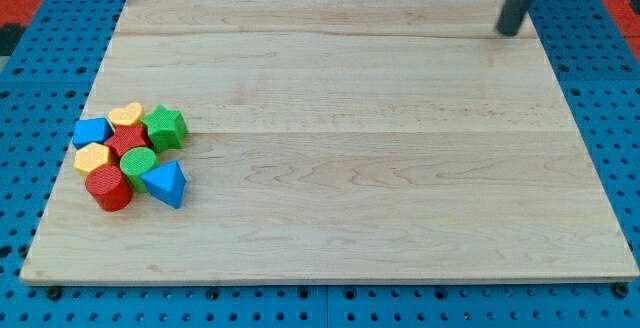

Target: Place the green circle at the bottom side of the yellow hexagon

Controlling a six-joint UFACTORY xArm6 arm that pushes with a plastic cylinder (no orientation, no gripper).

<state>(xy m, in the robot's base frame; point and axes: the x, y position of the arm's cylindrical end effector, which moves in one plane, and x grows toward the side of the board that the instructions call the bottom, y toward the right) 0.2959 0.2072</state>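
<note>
The green circle (138,164) sits in a tight cluster of blocks at the view's left. The yellow hexagon (92,157) lies just left of it, with a red block (125,142) touching both from above. My tip (511,31) is at the view's top right, far from the cluster and touching no block.
The cluster also holds a red cylinder (109,188) below the hexagon, a blue triangle (166,182), a green star (165,128), a yellow heart (125,115) and a blue block (91,131). All rest on the wooden board (350,168), over a blue pegboard.
</note>
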